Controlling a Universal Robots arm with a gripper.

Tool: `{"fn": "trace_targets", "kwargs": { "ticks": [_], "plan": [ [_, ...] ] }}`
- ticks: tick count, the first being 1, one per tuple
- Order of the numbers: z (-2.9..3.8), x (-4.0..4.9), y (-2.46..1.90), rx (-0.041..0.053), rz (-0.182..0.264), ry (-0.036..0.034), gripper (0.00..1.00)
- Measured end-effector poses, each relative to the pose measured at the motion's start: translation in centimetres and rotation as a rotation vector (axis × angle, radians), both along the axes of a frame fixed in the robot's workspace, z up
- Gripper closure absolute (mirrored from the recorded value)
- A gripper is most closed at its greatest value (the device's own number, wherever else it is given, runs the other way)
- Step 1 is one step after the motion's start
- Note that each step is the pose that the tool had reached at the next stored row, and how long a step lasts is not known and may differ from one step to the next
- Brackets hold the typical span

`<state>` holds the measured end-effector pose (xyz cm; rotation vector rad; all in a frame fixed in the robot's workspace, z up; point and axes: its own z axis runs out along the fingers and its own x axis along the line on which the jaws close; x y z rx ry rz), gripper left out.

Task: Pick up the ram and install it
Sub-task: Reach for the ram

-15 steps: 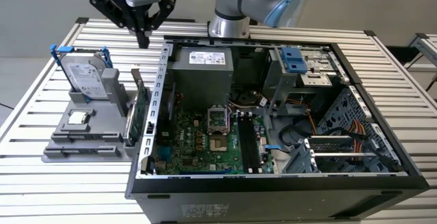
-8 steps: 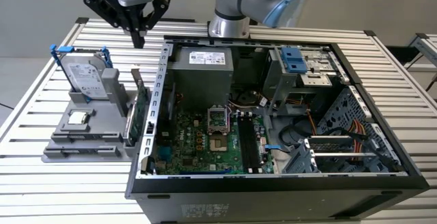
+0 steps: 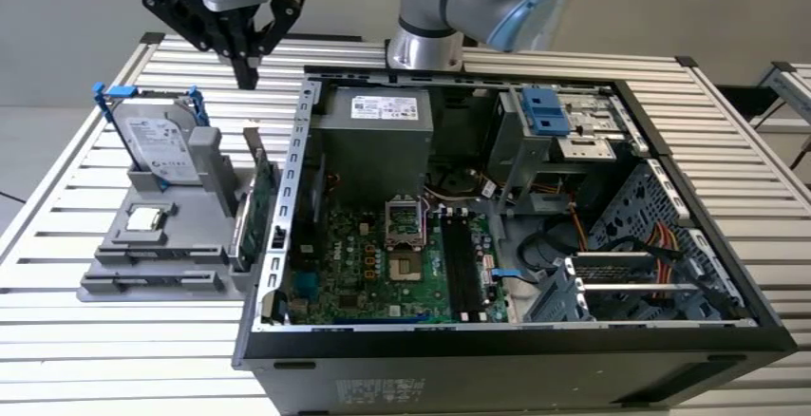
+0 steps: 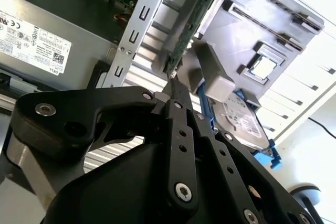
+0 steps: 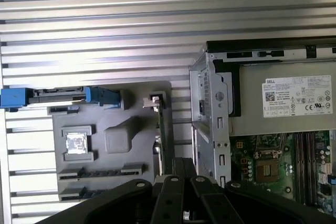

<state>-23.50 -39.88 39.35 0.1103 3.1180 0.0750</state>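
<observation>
My gripper (image 3: 245, 76) hangs above the slatted table, behind the grey holder (image 3: 152, 264) and to the exterior view's left of the open computer case (image 3: 507, 340). Its black fingers point down and are pressed together with nothing between them, as both wrist views show (image 4: 172, 84) (image 5: 176, 164). A thin green board (image 3: 262, 209) (image 4: 195, 18) stands on edge in the holder, close along the case's outer wall, with a metal bracket (image 3: 251, 138) at its far end. I cannot tell whether the ram is this board or stands by it. The gripper touches nothing.
The holder also carries an upright hard drive (image 3: 162, 145) in a blue frame and a small square silver chip (image 3: 147, 217). Inside the case lie the motherboard (image 3: 367, 264) with its long dark slots (image 3: 462, 264), the power supply (image 3: 376, 122) and drive cages (image 3: 576, 122). The arm's base (image 3: 424, 50) stands behind the case.
</observation>
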Motion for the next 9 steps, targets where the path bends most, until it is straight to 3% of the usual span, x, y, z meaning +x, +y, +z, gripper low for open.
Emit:
{"fn": "trace_targets", "kwargs": {
  "ticks": [9],
  "plan": [
    [0.0, -1.58, 0.0, 0.0, 0.0, 0.0, 1.0]
  ]
}}
